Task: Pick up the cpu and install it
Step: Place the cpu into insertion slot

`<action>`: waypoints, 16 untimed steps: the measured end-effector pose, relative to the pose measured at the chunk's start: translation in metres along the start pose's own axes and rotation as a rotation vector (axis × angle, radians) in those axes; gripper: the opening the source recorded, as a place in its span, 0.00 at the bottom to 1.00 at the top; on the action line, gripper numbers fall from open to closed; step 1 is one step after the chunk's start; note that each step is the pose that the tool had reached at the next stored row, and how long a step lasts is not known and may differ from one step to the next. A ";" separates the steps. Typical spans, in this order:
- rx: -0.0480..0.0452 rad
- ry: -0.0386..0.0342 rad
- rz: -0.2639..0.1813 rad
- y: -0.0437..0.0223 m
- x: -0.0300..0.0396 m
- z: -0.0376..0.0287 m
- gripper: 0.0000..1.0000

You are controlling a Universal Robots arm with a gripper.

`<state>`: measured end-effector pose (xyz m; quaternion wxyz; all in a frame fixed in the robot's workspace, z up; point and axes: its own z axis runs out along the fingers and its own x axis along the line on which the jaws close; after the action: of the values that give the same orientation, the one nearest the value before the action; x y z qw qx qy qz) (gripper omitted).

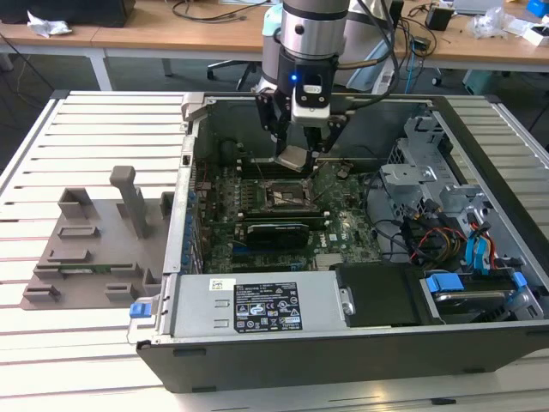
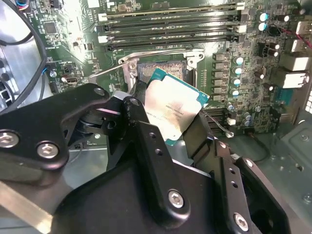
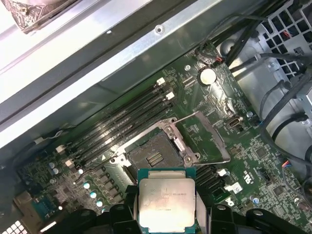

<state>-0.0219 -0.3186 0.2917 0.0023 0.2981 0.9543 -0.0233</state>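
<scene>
The gripper [image 1: 294,148] is clamped on the cpu [image 2: 173,108] by two opposite edges, holding it tilted just above the open socket [image 3: 155,156] in the case's far half. It looks light, stiff, probably fragile underneath, so edges only

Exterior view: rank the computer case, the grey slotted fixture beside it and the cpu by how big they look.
Largest to smallest:
1. computer case
2. grey fixture
3. cpu, by far the smallest, held above the motherboard.
</scene>
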 end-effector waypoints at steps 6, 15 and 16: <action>0.0008 0.0019 0.045 0.0000 0.0000 0.0001 0.55; 0.0018 0.0041 0.096 0.0000 0.0000 0.0003 0.55; 0.0019 0.0044 0.101 0.0000 0.0000 0.0003 0.55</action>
<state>-0.0219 -0.3186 0.2915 0.0011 0.3459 0.9380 -0.0234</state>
